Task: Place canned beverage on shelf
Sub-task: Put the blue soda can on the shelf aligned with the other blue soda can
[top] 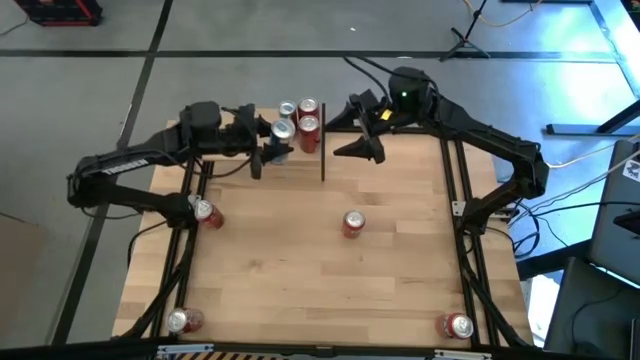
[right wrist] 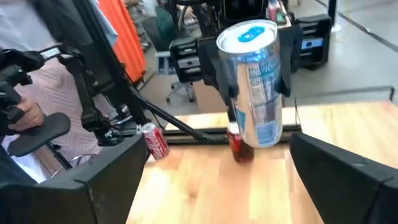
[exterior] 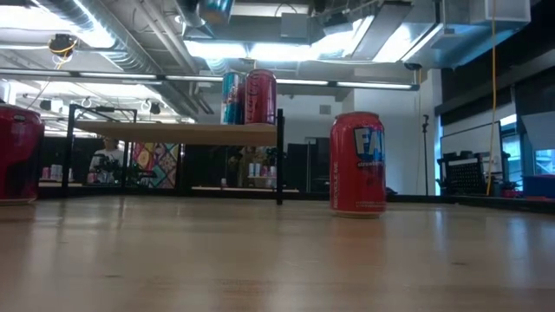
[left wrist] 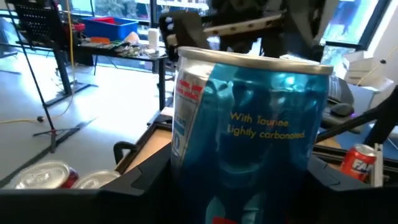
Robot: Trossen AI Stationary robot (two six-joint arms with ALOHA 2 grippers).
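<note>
Holding a blue can (right wrist: 255,81) above the shelf (top: 300,160), the left end effector (top: 275,140) is clenched on it.
Seen from the right wrist, the can hangs slightly tilted, long axis near vertical; three cans (exterior: 250,95) already stand on the shelf beside it. The right end effector (top: 362,130) waits released just past the shelf's post, over the counter (top: 300,280).

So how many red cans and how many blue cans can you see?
Red cans: 6
Blue cans: 2, one of them held in the left hand
Total: 8 cans
</note>
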